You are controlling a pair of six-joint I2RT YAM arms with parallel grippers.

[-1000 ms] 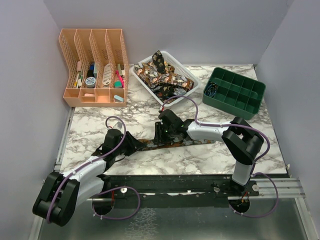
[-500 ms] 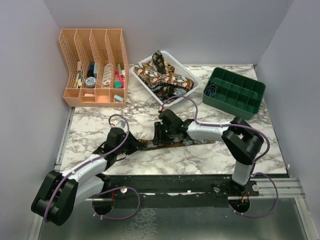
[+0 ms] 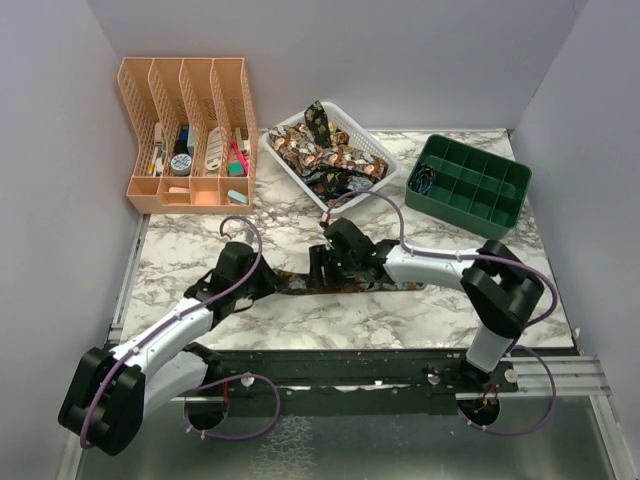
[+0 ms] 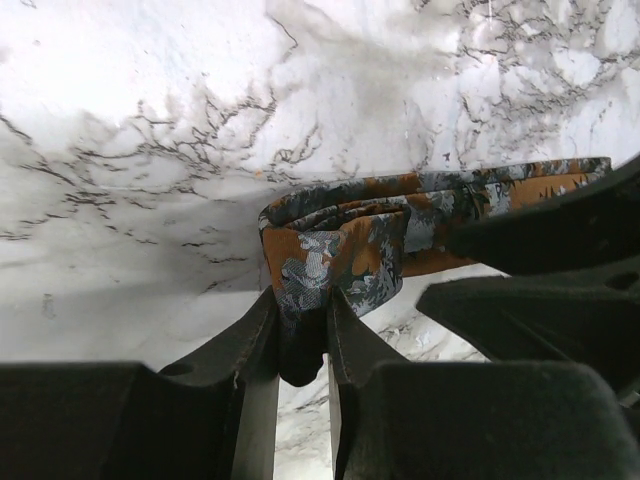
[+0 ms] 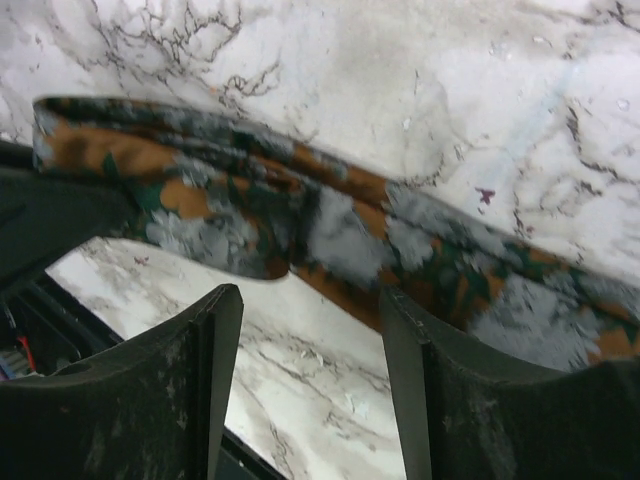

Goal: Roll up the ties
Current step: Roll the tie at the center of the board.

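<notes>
One patterned tie (image 3: 292, 283) lies stretched across the marble table in front of both arms, its left end folded over on itself (image 4: 400, 225). My left gripper (image 3: 268, 285) is shut on that folded end; in the left wrist view the dark fabric is pinched between the two fingers (image 4: 300, 322). My right gripper (image 3: 318, 272) hovers over the tie just to the right. It stands open (image 5: 305, 325), nothing lies between its fingers, and the tie (image 5: 350, 235) runs past just beyond the tips. More ties (image 3: 320, 150) are heaped in the basket at the back.
The white basket (image 3: 395, 172) stands at the back centre. A green compartment tray (image 3: 470, 185) is at the back right, with a small dark item in one cell. An orange file organiser (image 3: 190, 130) with stationery is at the back left. The right arm's black body (image 4: 540, 290) crowds the left wrist view.
My left gripper has risen a little and closed on the tie's folded end. My right gripper has opened and let go of the tie.
</notes>
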